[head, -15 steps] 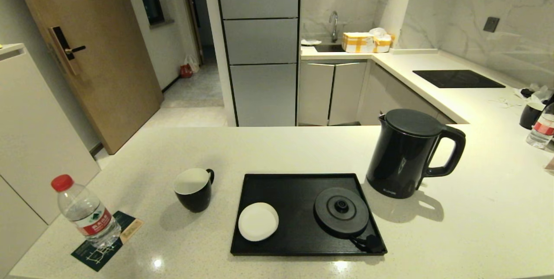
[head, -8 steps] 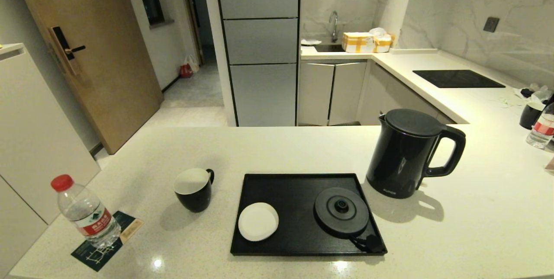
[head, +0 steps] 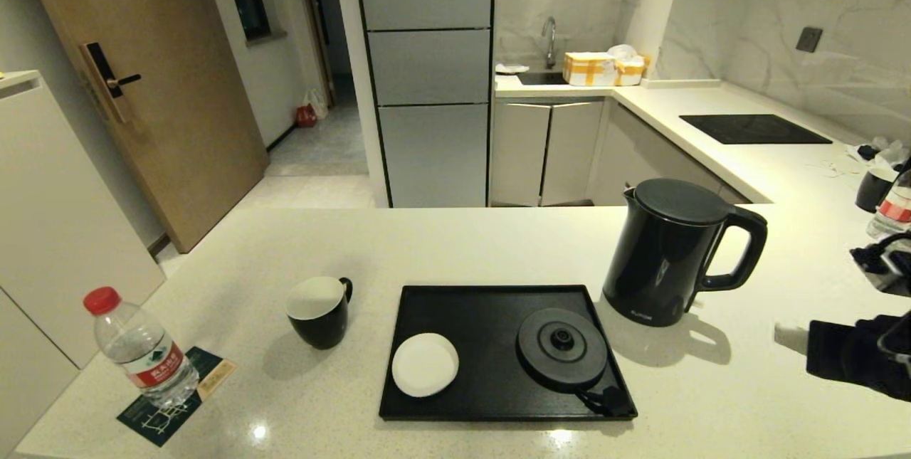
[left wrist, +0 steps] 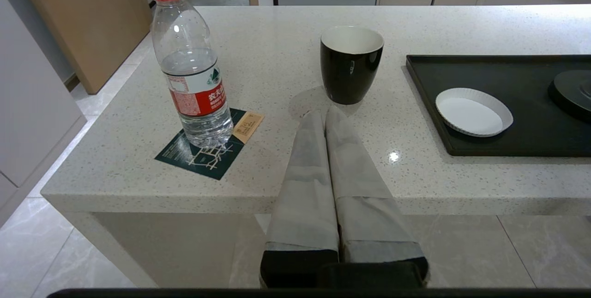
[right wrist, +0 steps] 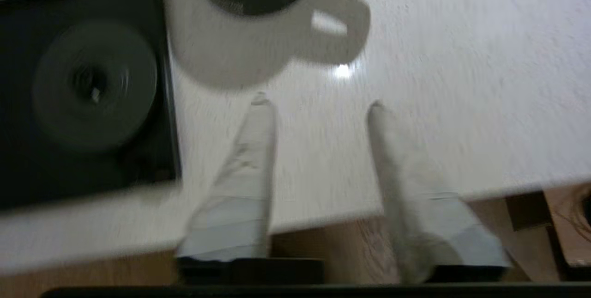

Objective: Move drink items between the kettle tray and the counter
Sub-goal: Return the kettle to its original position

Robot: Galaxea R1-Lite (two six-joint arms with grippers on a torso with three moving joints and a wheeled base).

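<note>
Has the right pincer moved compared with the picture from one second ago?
Yes. It was out of the head view then; now the right pincer has come in from the right edge, toward the kettle, above the counter.

The left gripper (left wrist: 326, 114) has two long tapered fingers wrapped in pale grey tape above a black base; the right gripper (right wrist: 317, 104) matches it; its arm is black.
</note>
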